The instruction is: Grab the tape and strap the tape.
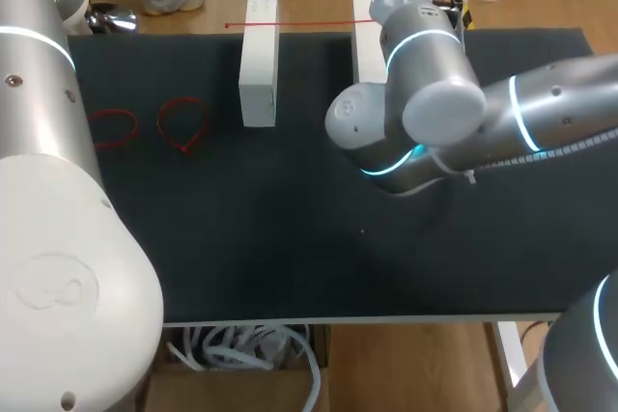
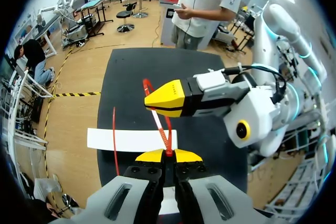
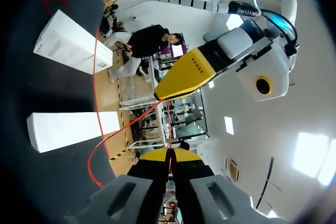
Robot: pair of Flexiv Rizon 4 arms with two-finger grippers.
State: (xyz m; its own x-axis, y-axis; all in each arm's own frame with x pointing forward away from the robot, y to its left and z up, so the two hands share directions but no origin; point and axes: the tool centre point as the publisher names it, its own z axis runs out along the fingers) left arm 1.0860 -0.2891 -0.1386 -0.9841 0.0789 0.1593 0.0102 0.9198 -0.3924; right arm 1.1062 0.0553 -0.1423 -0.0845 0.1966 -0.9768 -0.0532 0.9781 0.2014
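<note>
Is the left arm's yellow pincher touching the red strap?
Touching. In the left wrist view, the left gripper is shut on the red strap, with the strap's end pinched from both sides.

Four red tapes [image 1: 183, 125]: two loops [image 1: 114, 128] at nine o'clock, one straight strip [image 1: 290, 23] at twelve, one held tape [image 2: 160, 127]. Two white blocks [image 1: 258, 74].

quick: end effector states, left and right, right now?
Left end effector: closed, holding the red tie.
Right end effector: closed, holding the same red tie.
</note>
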